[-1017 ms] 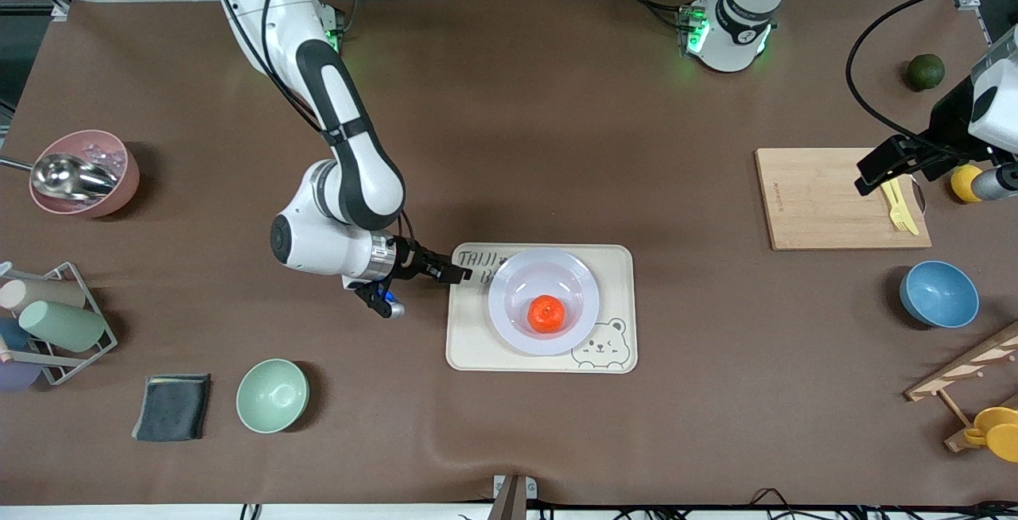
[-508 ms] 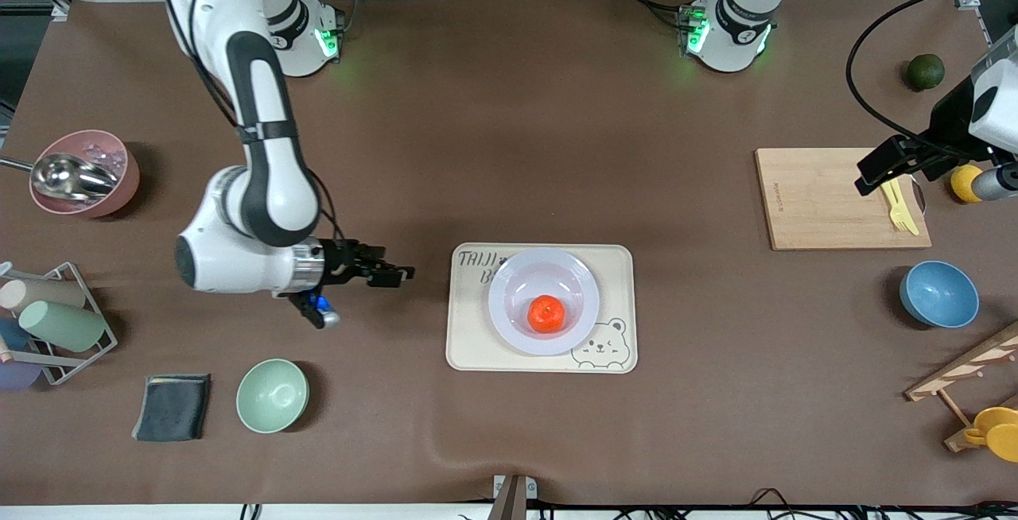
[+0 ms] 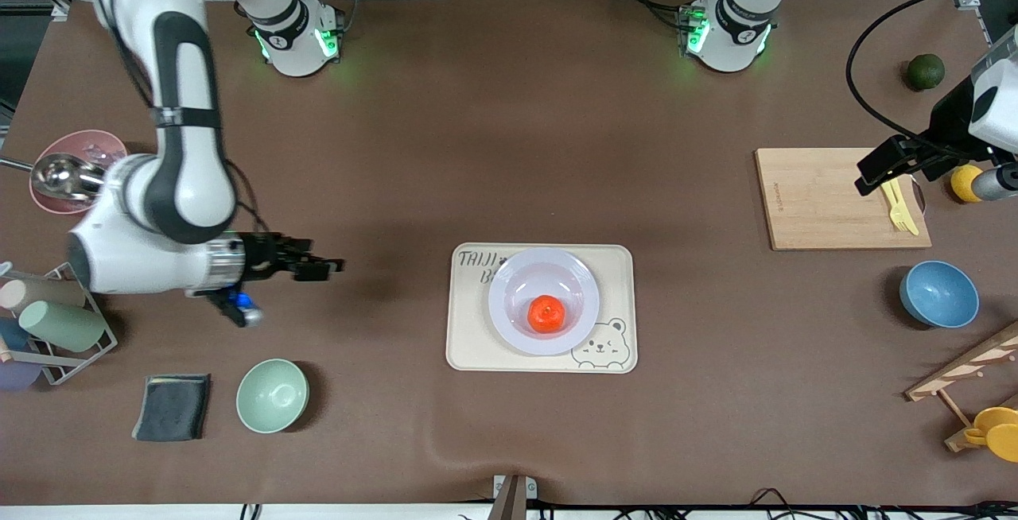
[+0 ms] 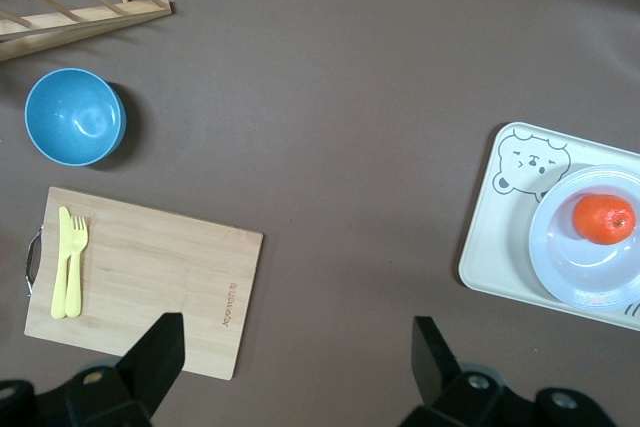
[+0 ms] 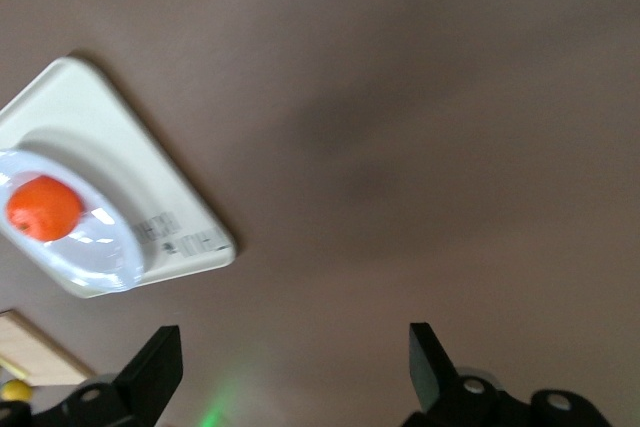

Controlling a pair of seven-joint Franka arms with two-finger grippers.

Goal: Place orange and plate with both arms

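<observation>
The orange (image 3: pixel 546 313) sits in the plate (image 3: pixel 509 320) on the bear tray (image 3: pixel 469 345). Right gripper (image 3: pixel 322 267), jaws released, hovers over bare table (image 3: pixel 509 130) near the green bowl (image 3: pixel 272 395); left gripper (image 4: pixel 290 372), likewise spread, waits over the cutting board (image 3: pixel 811 202), whose yellow cutlery (image 4: pixel 66 262) the left wrist view shows unblocked.

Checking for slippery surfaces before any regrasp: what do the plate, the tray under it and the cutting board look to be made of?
Plate: pale lavender, glossy highlights, probably glazed ceramic or hard plastic. Tray: cream, matte, printed bear and lettering, likely plastic or melamine. Cutting board: light wood or bamboo, visible grain, matte, with a metal handle at one end.
</observation>
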